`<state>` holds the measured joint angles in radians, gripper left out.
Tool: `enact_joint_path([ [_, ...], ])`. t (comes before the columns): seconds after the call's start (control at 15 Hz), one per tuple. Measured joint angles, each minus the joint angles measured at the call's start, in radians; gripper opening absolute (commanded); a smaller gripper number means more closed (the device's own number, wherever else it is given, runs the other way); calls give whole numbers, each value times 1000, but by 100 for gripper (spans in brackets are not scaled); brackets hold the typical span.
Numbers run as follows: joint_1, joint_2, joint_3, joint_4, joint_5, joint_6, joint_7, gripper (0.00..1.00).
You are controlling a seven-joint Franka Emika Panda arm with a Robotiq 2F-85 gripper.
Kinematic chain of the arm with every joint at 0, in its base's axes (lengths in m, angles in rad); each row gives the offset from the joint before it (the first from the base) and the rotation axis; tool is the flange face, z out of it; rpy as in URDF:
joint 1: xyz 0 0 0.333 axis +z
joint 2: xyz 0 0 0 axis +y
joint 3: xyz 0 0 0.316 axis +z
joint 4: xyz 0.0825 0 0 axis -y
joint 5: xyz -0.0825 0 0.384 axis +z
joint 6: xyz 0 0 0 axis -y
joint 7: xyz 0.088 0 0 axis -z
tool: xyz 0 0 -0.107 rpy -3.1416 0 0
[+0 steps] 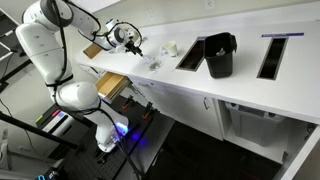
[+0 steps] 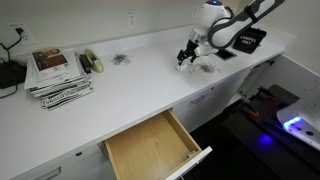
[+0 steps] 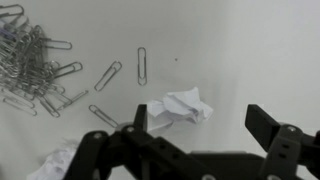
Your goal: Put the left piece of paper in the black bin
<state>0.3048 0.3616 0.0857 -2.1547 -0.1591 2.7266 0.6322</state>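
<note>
A crumpled white paper wad (image 3: 180,106) lies on the white counter, just ahead of my gripper (image 3: 200,125) in the wrist view. The gripper is open and empty, with one finger on each side below the wad and not touching it. A second piece of white paper (image 3: 55,160) shows at the lower left edge. The black bin (image 1: 220,55) stands on the counter beyond the gripper (image 1: 135,47). In an exterior view the gripper (image 2: 187,58) hovers low over the counter and the arm partly hides the bin (image 2: 245,40).
Several loose paper clips (image 3: 35,65) lie left of the wad. Two long dark slots (image 1: 190,55) (image 1: 270,55) flank the bin. A wooden drawer (image 2: 150,145) stands open below the counter. A stack of magazines (image 2: 58,75) lies far along the counter.
</note>
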Motion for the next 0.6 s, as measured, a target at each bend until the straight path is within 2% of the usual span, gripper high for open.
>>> enact_joint_path([
  [0.07, 13, 15, -15, 10, 0, 6, 0, 99],
  [0.13, 25, 29, -30, 20, 0, 10, 1, 74],
  [0.2, 36, 42, -45, 28, 0, 12, 2, 74],
  [0.27, 46, 54, -60, 35, 0, 14, 3, 68],
  [0.6, 76, 98, -100, 61, 0, 16, 3, 29],
])
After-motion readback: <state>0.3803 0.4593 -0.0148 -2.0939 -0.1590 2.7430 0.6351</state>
